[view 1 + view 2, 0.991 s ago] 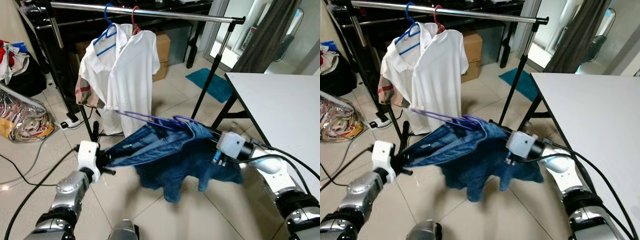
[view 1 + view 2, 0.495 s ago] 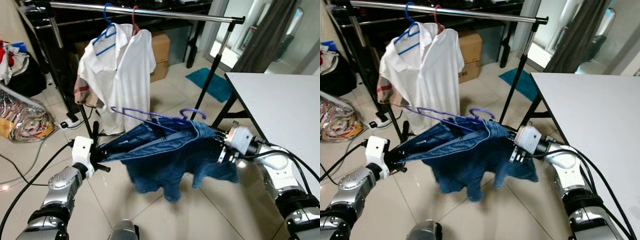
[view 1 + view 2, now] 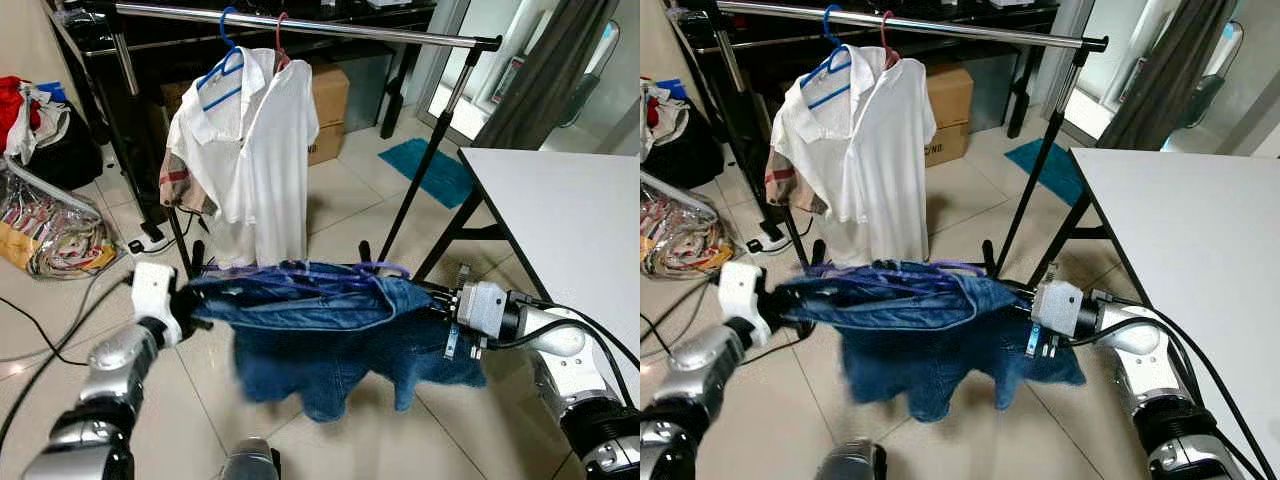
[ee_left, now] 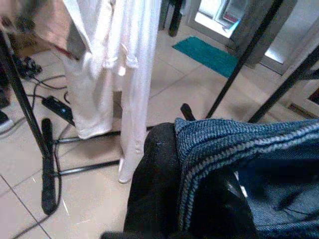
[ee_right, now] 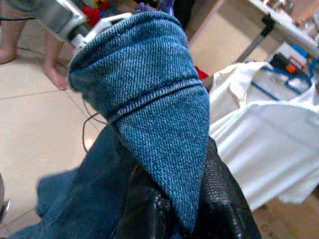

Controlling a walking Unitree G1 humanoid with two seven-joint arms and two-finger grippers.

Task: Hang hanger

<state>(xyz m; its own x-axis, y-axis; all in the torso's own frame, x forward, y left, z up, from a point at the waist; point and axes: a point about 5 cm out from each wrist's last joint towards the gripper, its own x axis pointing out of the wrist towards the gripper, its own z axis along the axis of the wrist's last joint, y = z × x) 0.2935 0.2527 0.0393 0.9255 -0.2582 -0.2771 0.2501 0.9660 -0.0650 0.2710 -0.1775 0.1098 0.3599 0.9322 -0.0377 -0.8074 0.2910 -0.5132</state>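
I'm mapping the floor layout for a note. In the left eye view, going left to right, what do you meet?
Clothes pile → left gripper → white shirts → denim garment → right gripper → white table.

A blue denim garment (image 3: 930, 330) on a purple hanger (image 3: 902, 268) is stretched level between the two arms, with the left gripper (image 3: 792, 302) clamped on its left end and the right gripper (image 3: 1012, 308) clamped on its right end. Behind it, a metal clothes rail (image 3: 910, 24) is seen across the top, from which white shirts (image 3: 865, 150) are hung on a blue hanger (image 3: 833, 62) and a red hanger (image 3: 886, 38). A white bench (image 3: 1190, 240) is seen to the right, and a teal mat (image 3: 1052, 166) and a cardboard box (image 3: 948, 100) lie on the tiled floor (image 3: 970, 440) beyond the rail.
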